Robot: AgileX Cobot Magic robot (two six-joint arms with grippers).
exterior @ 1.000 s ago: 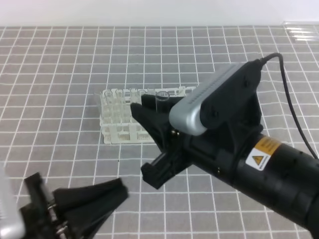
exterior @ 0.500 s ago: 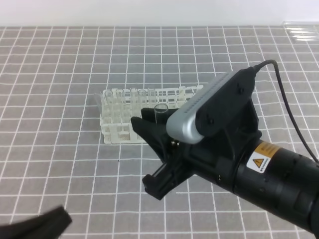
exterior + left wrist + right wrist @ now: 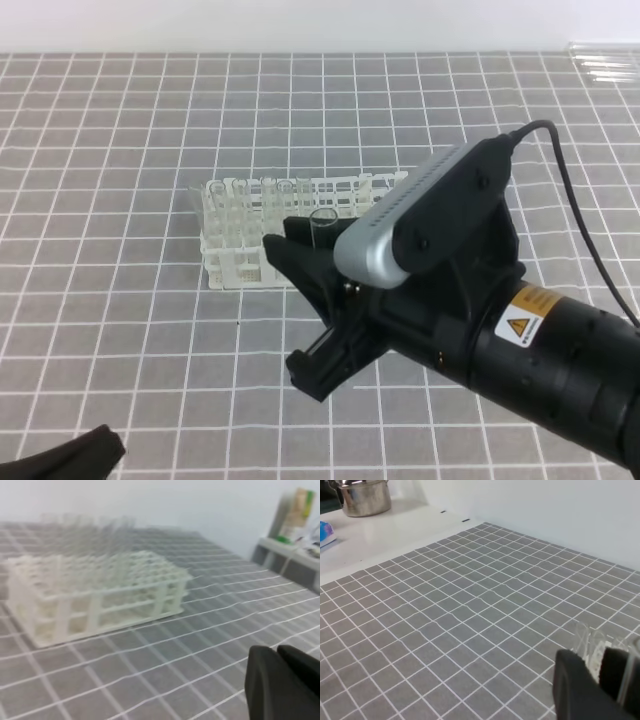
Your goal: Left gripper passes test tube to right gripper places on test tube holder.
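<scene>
Right end effector (image 3: 305, 300) reaches in from the lower right of the high view, its thick black arm (image 3: 560, 370) with a yellow warning label running diagonally up and to the left, and its curved silver-grey cover (image 3: 410, 215) on top. Its two black fingers (image 3: 300, 255) point toward the rack (image 3: 240, 235) and stand a little apart, clamped on the tube (image 3: 322, 226). The tube stands nearly upright between the fingers, its open rim showing just above them, over the rack, a little right of its middle; whether its lower end is inside a hole cannot be told. In the right wrist view the fingers (image 3: 580, 690) fill the lower right corner, with clear glass visible in the gap between them.

Left end effector (image 3: 65, 462) lies low at the bottom left edge of the high view, well apart from the rack and from the other arm. Its fingers (image 3: 280, 685) are pressed together and hold nothing, as the left wrist view shows at its lower right corner, with the rack (image 3: 95, 595) ahead of them, well apart.

The white rack rests on the grey gridded worktop (image 3: 120, 330). A metal pot (image 3: 362, 497) stands on a white surface beyond the worktop in the right wrist view.
</scene>
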